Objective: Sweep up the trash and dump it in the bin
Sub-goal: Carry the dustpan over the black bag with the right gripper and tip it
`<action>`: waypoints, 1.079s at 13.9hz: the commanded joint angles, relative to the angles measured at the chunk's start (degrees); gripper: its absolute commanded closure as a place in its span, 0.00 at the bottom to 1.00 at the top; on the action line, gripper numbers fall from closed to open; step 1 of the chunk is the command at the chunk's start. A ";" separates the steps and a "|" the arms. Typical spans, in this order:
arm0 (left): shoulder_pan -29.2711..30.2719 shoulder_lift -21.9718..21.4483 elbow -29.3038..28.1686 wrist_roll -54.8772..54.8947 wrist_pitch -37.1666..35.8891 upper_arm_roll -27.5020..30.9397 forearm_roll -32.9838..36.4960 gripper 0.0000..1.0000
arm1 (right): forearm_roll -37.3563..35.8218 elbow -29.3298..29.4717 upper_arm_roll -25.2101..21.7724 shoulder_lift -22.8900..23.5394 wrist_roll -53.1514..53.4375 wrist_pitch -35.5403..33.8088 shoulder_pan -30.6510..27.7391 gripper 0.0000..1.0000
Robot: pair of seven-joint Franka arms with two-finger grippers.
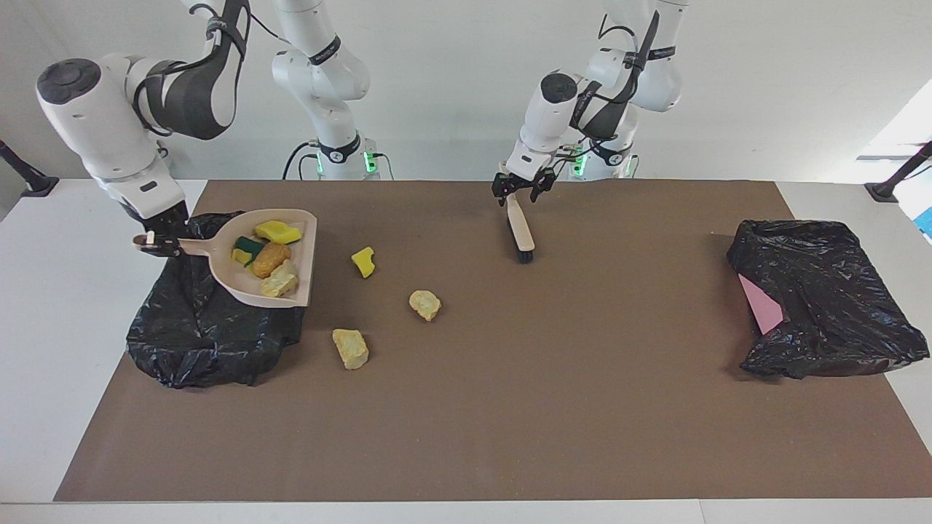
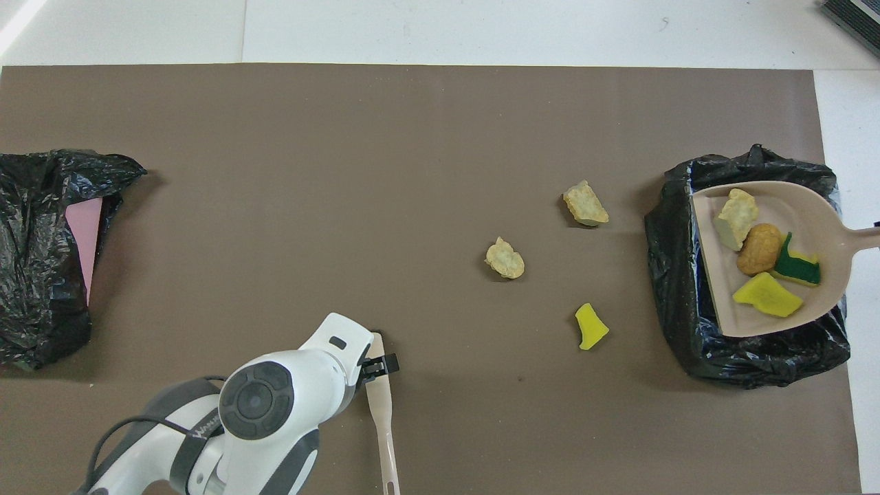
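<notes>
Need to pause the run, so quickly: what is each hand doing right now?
Left hand: open, at the brush handle.
Right hand: closed on the dustpan handle, holding it over the black bag.

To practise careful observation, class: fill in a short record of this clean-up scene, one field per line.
Right hand: shut on beige plastic dustpan by its handle, over black-bagged bin
Dustpan load: four sponge and crumb scraps
Brown mat: three yellow scraps loose
Left hand: open, above beige black-bristled brush lying on mat
</notes>
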 commanded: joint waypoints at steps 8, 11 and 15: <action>17.58 11.19 20.10 23.28 -7.61 -0.27 5.88 0.00 | -19.91 -5.67 0.82 -2.43 4.07 3.91 1.90 1.00; 20.92 10.67 27.58 29.96 -17.63 -0.18 5.97 0.00 | -25.70 -7.95 0.82 -4.79 10.02 3.21 4.43 1.00; 23.56 11.01 36.55 31.48 -27.14 -0.18 6.06 0.00 | -34.05 -14.02 0.82 -9.99 23.13 -2.05 9.79 1.00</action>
